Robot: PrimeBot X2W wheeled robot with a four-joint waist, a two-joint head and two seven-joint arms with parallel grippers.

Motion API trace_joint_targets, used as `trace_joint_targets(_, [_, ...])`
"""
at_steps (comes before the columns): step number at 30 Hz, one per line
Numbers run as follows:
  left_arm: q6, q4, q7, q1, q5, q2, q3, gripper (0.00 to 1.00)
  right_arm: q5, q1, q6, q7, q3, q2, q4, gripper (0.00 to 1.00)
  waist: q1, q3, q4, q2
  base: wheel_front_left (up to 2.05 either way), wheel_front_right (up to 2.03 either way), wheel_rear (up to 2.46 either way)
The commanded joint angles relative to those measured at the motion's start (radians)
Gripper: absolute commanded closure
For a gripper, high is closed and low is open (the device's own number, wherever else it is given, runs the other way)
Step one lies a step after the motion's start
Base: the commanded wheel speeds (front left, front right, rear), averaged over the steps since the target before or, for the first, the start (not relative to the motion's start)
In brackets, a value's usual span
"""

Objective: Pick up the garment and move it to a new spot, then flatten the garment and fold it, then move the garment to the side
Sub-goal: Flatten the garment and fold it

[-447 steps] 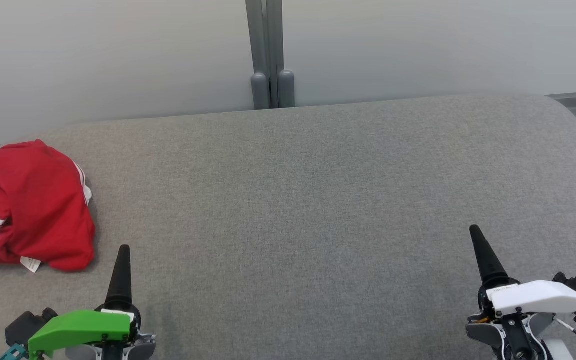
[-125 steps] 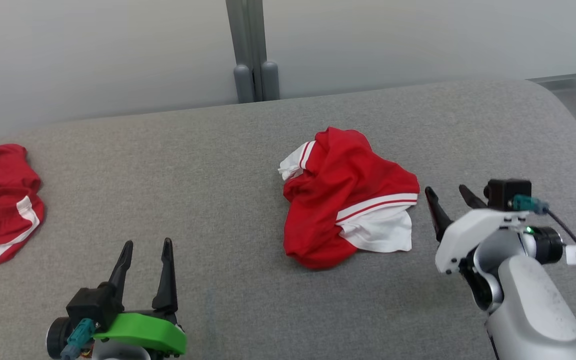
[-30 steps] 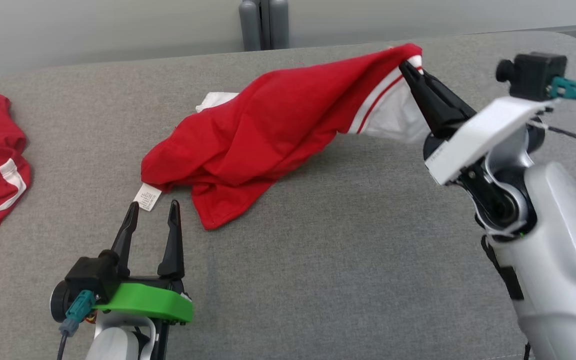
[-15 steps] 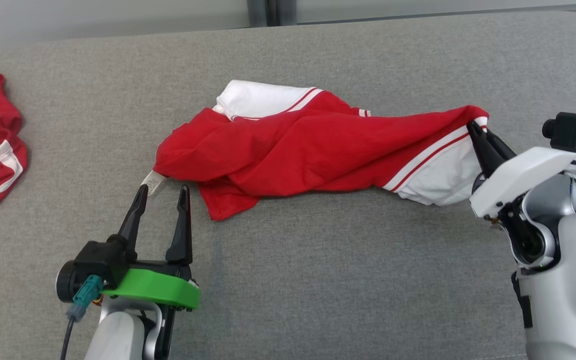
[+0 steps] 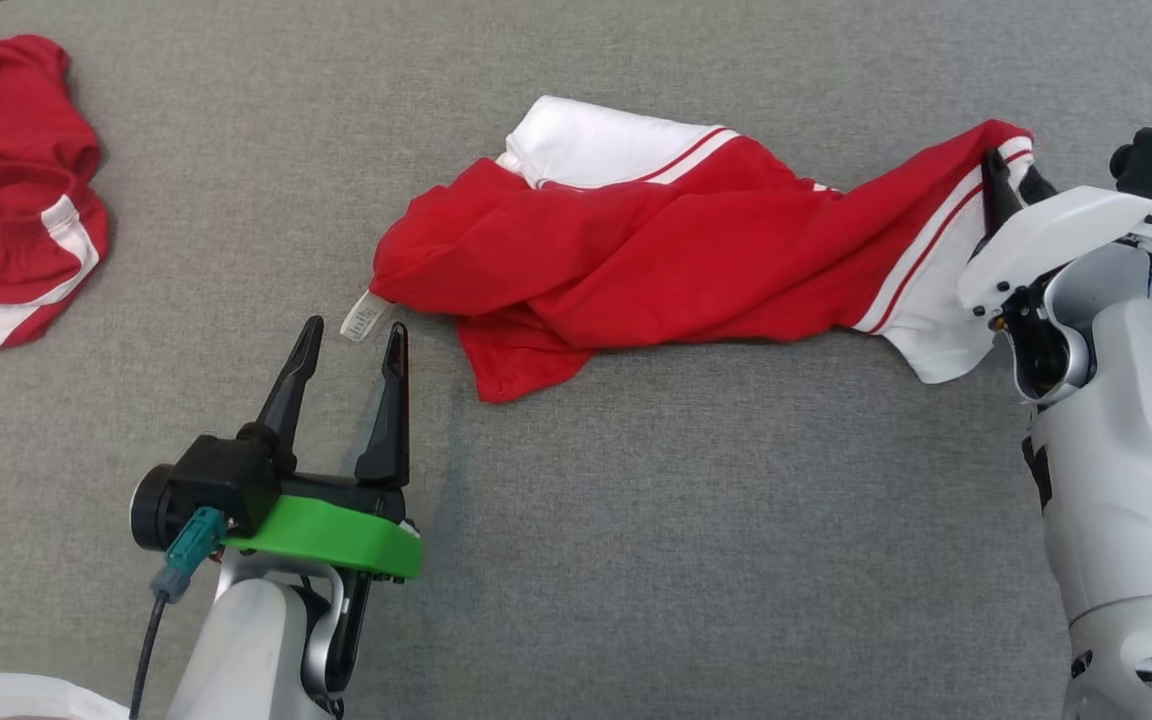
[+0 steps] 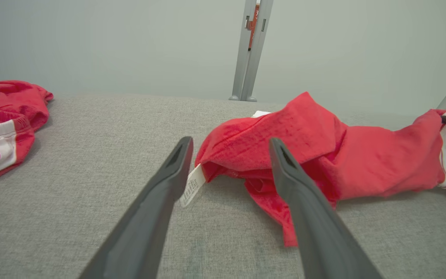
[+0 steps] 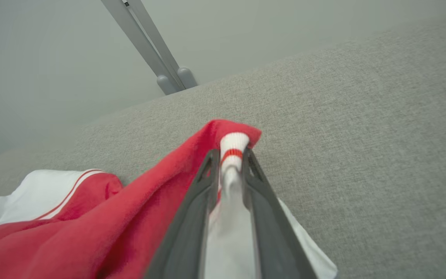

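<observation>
Grey upholstery [image 5: 656, 560] lies bare nearest you. Your left gripper [image 5: 356, 325] rises from 7 o'clock with its jaws spread and empty, tips pointing at the garment's near-left corner. A white label [image 5: 364, 318] sits just beyond the tips. In the left wrist view it is just beside one finger, and the red cloth begins right behind it. That stance reads as a set-up: open and low, so you can take the free corner.

The garment [image 5: 656, 250], red with white panels and stripes, stretches across the middle from 9 toward 3 o'clock. It is rumpled and doubled on itself, and it rests on the upholstery except at its right end. There, at 3 o'clock, your right gripper [image 5: 1008, 168] has its jaws pinching the striped white edge and holds that end slightly raised. Holding one end up is, I judge, what draws the cloth into a long line, ready for flattening. So the move to a new spot looks done, and spreading is the step in hand.

Farther off at 10 o'clock a second red piece [image 5: 6, 170] lies bunched, well apart; leave it.
</observation>
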State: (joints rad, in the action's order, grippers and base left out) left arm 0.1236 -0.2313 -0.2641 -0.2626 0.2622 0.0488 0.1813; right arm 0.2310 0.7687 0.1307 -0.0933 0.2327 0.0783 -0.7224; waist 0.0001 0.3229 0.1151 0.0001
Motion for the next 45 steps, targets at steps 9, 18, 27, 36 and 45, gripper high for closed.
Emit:
trace_joint_targets(9, [-0.01,-0.008,-0.001,0.013,0.002,0.003,-0.032,0.0,-0.085,0.037,0.0,0.24,-0.078,0.059,-0.028,0.0,-0.0001,-0.021,0.006,-0.0001,0.0,0.0,0.0])
trace_joint_targets(18, [-0.018,0.001,-0.001,0.088,-0.031,0.003,-0.117,0.0,-0.117,-0.229,0.0,0.346,-0.163,0.08,0.233,0.0,-0.0001,-0.12,-0.079,-0.0001,0.0,0.0,0.0])
trace_joint_targets(27, [-0.014,0.02,-0.001,0.168,-0.06,0.003,-0.156,0.0,-0.184,-0.529,0.0,0.359,-0.169,0.016,0.49,0.0,-0.0001,-0.22,-0.135,-0.0001,0.0,0.0,0.0])
trace_joint_targets(36, [-0.022,-0.004,0.0,0.257,-0.056,0.003,-0.15,0.0,-0.182,-0.69,-0.001,0.359,-0.221,-0.018,0.535,0.0,-0.0001,-0.328,-0.155,-0.0001,0.0,0.0,0.0])
trace_joint_targets(45, [-0.012,-0.028,0.0,0.284,-0.054,0.003,-0.153,0.0,-0.167,-0.725,-0.001,0.345,-0.219,-0.027,0.517,0.0,-0.0001,-0.355,-0.156,-0.0001,0.0,0.0,0.0])
